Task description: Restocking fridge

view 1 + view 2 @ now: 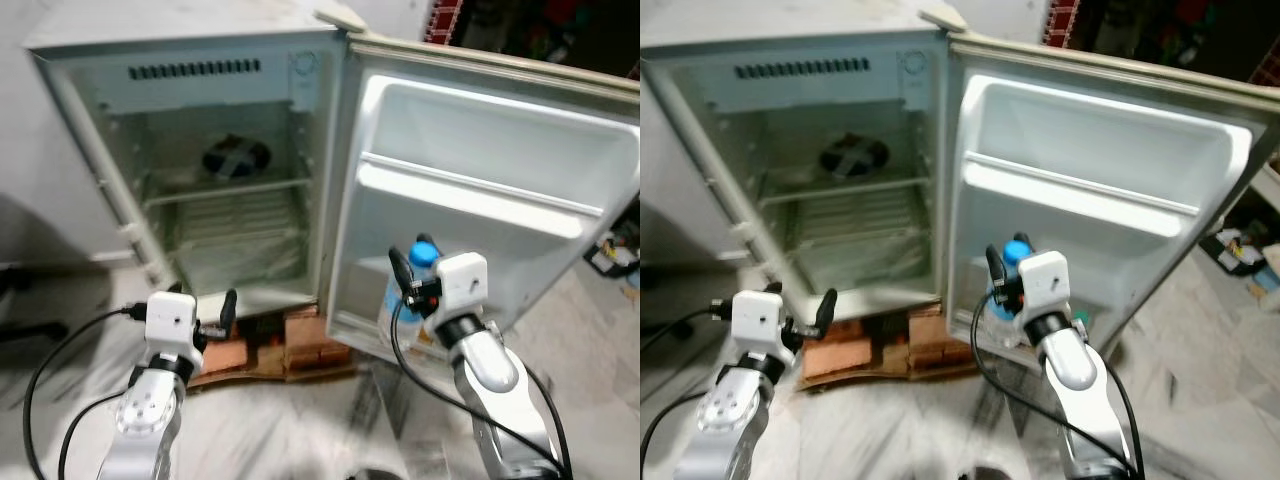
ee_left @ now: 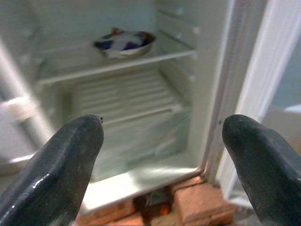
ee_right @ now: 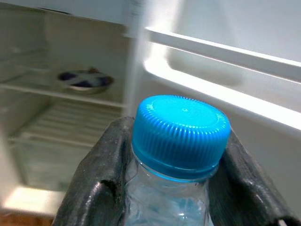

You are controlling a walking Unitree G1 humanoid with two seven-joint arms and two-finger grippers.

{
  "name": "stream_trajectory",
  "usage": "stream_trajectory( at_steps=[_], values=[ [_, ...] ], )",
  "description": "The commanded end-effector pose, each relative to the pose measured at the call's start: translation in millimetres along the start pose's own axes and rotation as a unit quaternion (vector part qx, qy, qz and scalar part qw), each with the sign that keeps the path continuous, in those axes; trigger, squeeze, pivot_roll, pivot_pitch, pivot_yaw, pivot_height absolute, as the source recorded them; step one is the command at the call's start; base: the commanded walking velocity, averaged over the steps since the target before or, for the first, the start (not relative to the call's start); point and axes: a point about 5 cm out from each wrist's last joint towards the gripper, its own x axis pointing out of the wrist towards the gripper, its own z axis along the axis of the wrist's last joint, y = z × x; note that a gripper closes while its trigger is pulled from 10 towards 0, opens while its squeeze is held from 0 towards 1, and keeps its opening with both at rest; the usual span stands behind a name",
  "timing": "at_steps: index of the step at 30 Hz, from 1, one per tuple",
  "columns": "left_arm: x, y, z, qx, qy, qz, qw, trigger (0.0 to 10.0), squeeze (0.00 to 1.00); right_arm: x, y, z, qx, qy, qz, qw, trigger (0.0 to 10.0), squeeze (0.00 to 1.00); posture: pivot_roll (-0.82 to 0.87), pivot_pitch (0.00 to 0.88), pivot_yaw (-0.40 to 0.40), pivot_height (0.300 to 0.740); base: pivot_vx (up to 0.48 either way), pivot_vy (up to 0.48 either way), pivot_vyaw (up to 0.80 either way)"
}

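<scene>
I count 1 bottle (image 3: 181, 155), 1 bowl (image 1: 236, 157). My right pincer (image 3: 176, 183), raised at the door shelf (image 1: 470, 195), clamps the bottle neck; left pincer (image 2: 164, 165) gapes, low before the fridge (image 1: 190, 60).

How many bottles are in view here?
1. The bottle, clear with a blue cap, is gripped at the neck by the right gripper, at the open fridge door's lower shelf. That arm hides part of the shelf, so more could be hidden.

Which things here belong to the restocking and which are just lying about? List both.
Job: water bottle held by the right gripper; fridge; door shelf; left gripper, open.

Lying about: bowl on the fridge shelf; bricks under the fridge.
</scene>
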Motion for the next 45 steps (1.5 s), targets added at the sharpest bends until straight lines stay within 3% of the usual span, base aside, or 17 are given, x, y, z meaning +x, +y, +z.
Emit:
stream_trajectory(
  at_steps=[1, 25, 29, 33, 45],
  values=[
    [-0.3, -4.9, 0, -0.002, 0.0, -0.005, 1.0, 10.0, 0.0, -0.6, -7.4, 5, -0.01, -0.011, -0.01, 1.0, 10.0, 0.0, 0.0, 0.066, -0.04, 0.74, 0.398, 0.0, 0.0],
    [-5.5, -5.7, -3, 0.013, 0.014, 0.001, 1.0, 10.0, 0.0, -2.3, -7.8, 3, 0.015, -0.004, -0.006, 1.0, 10.0, 0.0, 0.0, 0.075, -0.038, 0.74, 0.04, 0.0, 0.0],
    [-22.5, -2.0, 1, 0.025, 0.005, 0.018, 1.0, 10.0, 0.0, -9.4, -14.4, 0, 0.009, 0.0, -0.026, 1.0, 10.0, 0.0, 0.02, 0.078, -0.042, 0.74, 0.0, 0.0, 0.0],
    [-27.1, -3.6, -1, 0.031, 0.006, 0.016, 0.999, 10.0, 0.0, -14.6, -19.3, -4, 0.009, 0.008, -0.05, 0.999, 10.0, 0.0, 0.02, 0.081, -0.044, 0.74, 0.0, 0.0, 0.0],
    [-19.6, -11.1, 8, 0.055, -0.012, -0.009, 0.998, 10.0, 0.0, -14.8, -16.3, -10, 0.002, 0.013, -0.05, 0.999, 10.0, 0.0, 0.02, 0.09, -0.025, 0.74, 0.0, 0.0, 0.0]
  ],
)
